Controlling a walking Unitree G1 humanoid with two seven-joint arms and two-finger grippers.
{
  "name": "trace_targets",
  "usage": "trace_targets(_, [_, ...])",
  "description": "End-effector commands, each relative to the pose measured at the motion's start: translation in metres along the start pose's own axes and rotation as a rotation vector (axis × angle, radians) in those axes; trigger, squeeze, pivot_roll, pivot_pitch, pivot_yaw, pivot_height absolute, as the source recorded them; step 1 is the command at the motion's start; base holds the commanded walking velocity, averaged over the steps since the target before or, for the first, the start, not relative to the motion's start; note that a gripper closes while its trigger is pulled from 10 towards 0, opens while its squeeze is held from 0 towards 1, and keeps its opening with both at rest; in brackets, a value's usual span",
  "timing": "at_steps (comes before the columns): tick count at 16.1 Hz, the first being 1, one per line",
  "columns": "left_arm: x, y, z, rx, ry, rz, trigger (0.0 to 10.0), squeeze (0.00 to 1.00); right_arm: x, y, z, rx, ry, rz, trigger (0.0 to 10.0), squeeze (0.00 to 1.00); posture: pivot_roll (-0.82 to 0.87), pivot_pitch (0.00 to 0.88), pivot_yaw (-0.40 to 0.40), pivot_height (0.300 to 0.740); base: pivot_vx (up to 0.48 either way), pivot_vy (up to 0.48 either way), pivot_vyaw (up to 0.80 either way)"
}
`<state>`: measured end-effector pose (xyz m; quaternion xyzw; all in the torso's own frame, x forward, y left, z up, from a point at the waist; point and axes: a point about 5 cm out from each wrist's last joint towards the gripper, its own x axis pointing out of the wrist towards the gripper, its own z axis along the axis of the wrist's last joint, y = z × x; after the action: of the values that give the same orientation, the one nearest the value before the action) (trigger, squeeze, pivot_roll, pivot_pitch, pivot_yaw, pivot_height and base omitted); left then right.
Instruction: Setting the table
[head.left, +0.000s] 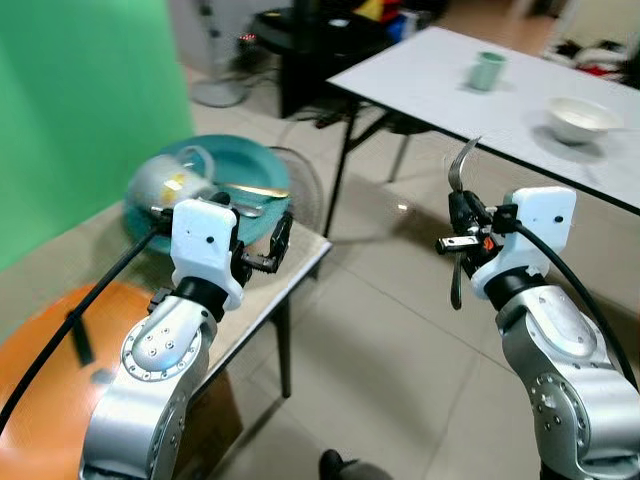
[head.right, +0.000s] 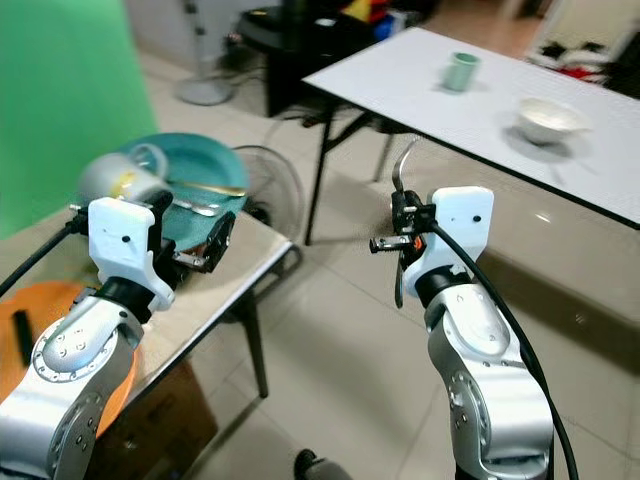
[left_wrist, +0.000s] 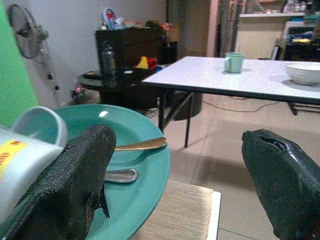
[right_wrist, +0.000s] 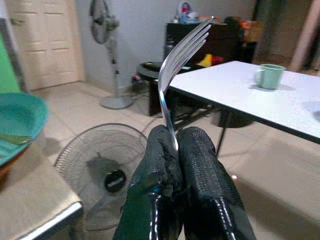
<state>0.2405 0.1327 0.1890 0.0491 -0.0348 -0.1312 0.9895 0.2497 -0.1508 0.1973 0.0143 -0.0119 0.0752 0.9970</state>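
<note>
My right gripper (head.left: 461, 243) is shut on a silver fork (head.left: 460, 166), which points tines up in the air above the tiled floor; its pads (right_wrist: 190, 150) pinch the fork's (right_wrist: 172, 65) handle. My left gripper (head.left: 263, 249) hangs open just in front of a teal plate (head.left: 240, 160) on a small side table (head.left: 300, 262). The plate (left_wrist: 137, 200) carries a tipped pale mug (left_wrist: 35, 137), a gold utensil (left_wrist: 140, 144) and a silver spoon (left_wrist: 120, 175). Further off, a white dining table (head.left: 430, 80) bears a green cup (head.left: 487, 70) and a white bowl (head.left: 580, 118).
A floor fan (right_wrist: 107, 175) lies beside the side table, and a standing fan (right_wrist: 102, 30) is by the wall. A black cabinet (head.left: 310, 40) stands behind the white table. An orange round surface (head.left: 40, 400) is at my left. Open tiled floor (head.left: 400, 350) separates the two tables.
</note>
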Motion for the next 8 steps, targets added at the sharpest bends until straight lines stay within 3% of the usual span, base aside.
trace_targets(1, [0.0008, 0.0000, -0.0004, 0.000, -0.006, 0.001, 10.0, 0.00, -0.0023, -0.0007, 0.0016, -0.017, 0.001, -0.005, 10.0, 0.00, 0.13, 0.000, -0.032, 0.740, 0.000, 0.000, -0.80])
trace_targets(8, [-0.0012, 0.0007, -0.0030, 0.022, -0.017, -0.001, 10.0, 0.00, -0.0033, 0.0002, -0.0024, -0.040, 0.033, -0.007, 10.0, 0.00, 0.13, 0.000, -0.034, 0.740, 0.000, 0.000, -0.80])
